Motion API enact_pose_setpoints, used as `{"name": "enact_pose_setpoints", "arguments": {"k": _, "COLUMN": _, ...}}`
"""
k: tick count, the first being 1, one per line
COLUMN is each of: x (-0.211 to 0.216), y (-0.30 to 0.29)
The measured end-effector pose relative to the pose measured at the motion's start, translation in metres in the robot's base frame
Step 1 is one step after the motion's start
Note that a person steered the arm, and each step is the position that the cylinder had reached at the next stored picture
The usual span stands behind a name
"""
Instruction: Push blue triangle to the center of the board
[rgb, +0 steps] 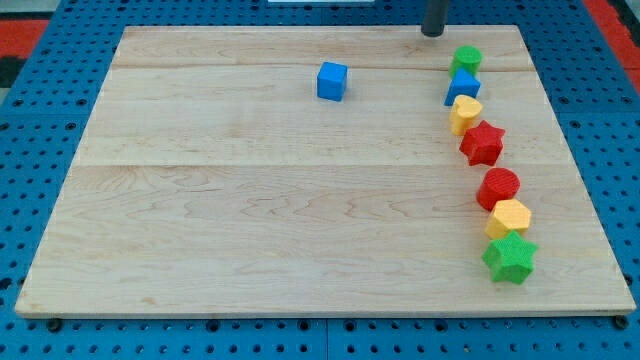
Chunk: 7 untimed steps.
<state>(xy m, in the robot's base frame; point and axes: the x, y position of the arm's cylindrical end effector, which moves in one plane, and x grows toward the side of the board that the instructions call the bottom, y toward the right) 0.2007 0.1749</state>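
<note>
The blue triangle lies near the view's top right, wedged between a green block above it and a yellow heart-shaped block below it. My tip is the dark rod at the board's top edge, just up and left of the green block and the blue triangle, apart from both. A blue cube sits alone left of the rod, in the upper middle of the wooden board.
Down the view's right side runs a curved line of blocks: a red star, a red round block, a yellow hexagon and a green star. Blue pegboard surrounds the board.
</note>
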Motion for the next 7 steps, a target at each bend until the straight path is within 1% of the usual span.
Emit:
{"name": "enact_pose_setpoints", "arguments": {"k": 1, "x": 0.001, "y": 0.104}}
{"name": "enact_pose_setpoints", "arguments": {"k": 2, "x": 0.041, "y": 0.158}}
{"name": "enact_pose_setpoints", "arguments": {"k": 3, "x": 0.116, "y": 0.126}}
{"name": "enact_pose_setpoints", "arguments": {"k": 4, "x": 0.127, "y": 0.063}}
{"name": "enact_pose_setpoints", "arguments": {"k": 5, "x": 0.128, "y": -0.003}}
{"name": "enact_pose_setpoints", "arguments": {"k": 6, "x": 0.121, "y": -0.052}}
{"name": "enact_pose_setpoints", "arguments": {"k": 7, "x": 0.121, "y": -0.088}}
